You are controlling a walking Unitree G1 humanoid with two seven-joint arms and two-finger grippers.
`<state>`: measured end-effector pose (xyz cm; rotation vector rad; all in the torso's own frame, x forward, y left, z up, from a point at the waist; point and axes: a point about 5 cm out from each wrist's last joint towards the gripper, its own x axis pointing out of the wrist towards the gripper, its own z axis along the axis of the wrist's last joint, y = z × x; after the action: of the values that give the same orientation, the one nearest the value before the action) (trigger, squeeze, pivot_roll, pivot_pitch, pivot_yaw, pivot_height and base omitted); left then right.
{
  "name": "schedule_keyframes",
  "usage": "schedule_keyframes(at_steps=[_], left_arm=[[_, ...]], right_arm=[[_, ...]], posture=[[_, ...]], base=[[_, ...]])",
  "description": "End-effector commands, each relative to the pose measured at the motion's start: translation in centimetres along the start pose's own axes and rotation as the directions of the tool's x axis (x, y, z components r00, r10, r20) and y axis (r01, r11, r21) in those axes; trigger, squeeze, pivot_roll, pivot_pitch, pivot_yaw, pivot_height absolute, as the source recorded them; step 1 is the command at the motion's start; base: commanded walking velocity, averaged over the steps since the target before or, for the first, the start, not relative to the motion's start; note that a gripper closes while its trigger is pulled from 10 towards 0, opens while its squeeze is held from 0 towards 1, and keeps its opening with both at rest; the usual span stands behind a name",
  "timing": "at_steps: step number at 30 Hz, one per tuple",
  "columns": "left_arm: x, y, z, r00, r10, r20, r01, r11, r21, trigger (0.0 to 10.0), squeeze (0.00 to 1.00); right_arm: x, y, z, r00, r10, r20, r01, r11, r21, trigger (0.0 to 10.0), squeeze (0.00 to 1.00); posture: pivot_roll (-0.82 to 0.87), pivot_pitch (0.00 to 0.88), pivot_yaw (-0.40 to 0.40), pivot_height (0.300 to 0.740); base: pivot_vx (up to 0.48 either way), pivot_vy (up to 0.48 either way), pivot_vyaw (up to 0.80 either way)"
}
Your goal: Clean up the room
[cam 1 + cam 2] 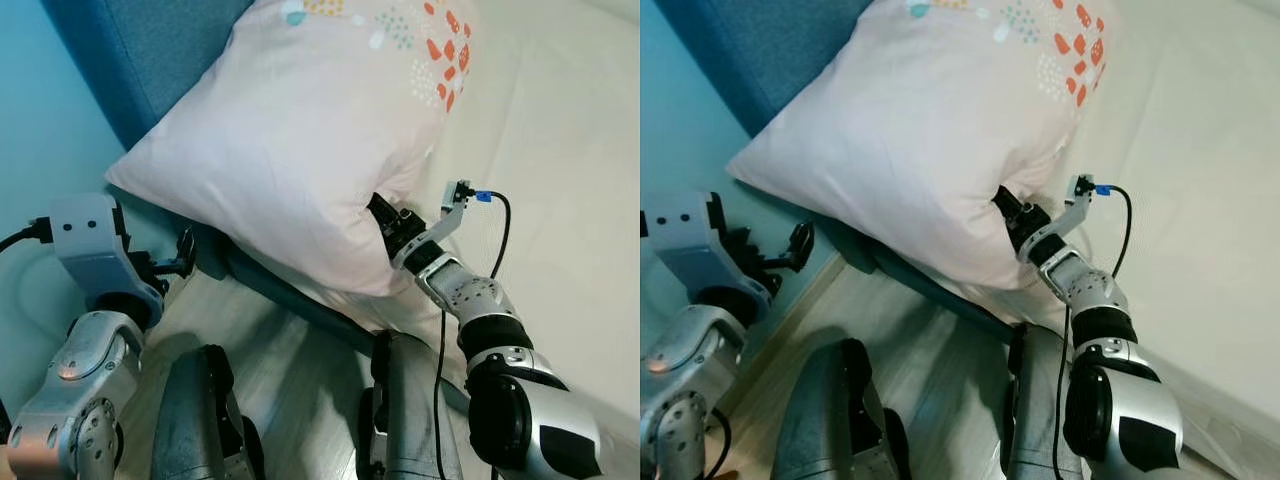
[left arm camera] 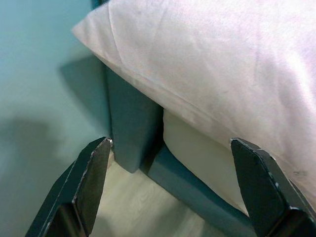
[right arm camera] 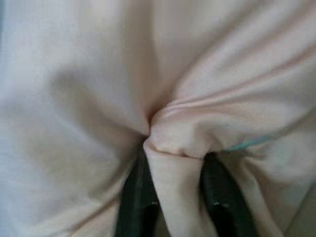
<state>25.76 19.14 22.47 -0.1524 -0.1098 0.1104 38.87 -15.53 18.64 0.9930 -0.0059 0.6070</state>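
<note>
While the right gripper (image 3: 170,197) pinches a fold of the pillow (image 1: 300,140), its two fingers (image 3: 138,202) sit closed on either side of bunched pink fabric, cloth puckered tight between them. From the head cameras that gripper is buried in the pillow's lower right edge, wrist and cable just outside.

Pillow: pale pink, orange and teal print near its top corner. It lies tilted on the bed (image 1: 570,150), upper part against the blue headboard (image 1: 140,50), lower left corner hanging out past the bed's edge over the floor (image 1: 270,350).

Left gripper (image 2: 173,187): fingers spread wide, holding nothing. It's low beside the bed, near the teal wall (image 1: 30,120), pointed at the pillow's overhanging corner and the blue bed frame (image 2: 133,128) under it. Not touching the pillow. Left wrist view shows the cream mattress (image 2: 197,158) just below the pillow's seam, frame under that, pale wood floor at the base.

Robot's own legs (image 1: 200,420) are visible, close against the bed side.
</note>
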Motion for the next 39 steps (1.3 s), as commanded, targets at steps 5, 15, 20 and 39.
schedule_keyframes(at_steps=[5, 15, 20, 39], left_arm=[[0.9, -1.2, -0.8, 1.000, -0.024, 0.002, 0.025, 0.997, -0.078, 10.0, 0.00], [0.1, -7.9, -4.3, 0.924, -0.355, -0.145, 0.310, 0.914, -0.261, 10.0, 0.00], [0.3, -8.7, -5.6, 0.919, -0.354, -0.173, 0.304, 0.917, -0.260, 10.0, 0.00], [3.5, -5.6, -4.9, 0.983, -0.163, -0.088, 0.137, 0.960, -0.245, 10.0, 0.00]], right_arm=[[-1.5, 1.0, 2.8, 0.984, 0.023, 0.177, -0.011, 0.998, -0.069, 0.0, 0.00], [-1.3, 1.6, 3.0, 0.982, -0.003, 0.190, 0.038, 0.983, -0.180, 0.0, 0.00], [-0.6, 3.4, 0.9, 0.987, 0.014, 0.160, 0.017, 0.981, -0.192, 0.0, 0.00], [-5.4, 3.8, -2.4, 0.935, -0.335, 0.114, 0.332, 0.715, -0.615, 0.0, 0.00]], posture=[[0.05, 0.288, -0.059, 0.495], [0.00, 0.200, -0.077, 0.495], [-0.02, 0.184, -0.083, 0.495], [-0.10, 0.159, -0.102, 0.495]], base=[[0.000, 0.000, 0.00], [0.000, 0.000, 0.00], [0.000, 0.000, 0.00], [0.000, 0.000, 0.00]])
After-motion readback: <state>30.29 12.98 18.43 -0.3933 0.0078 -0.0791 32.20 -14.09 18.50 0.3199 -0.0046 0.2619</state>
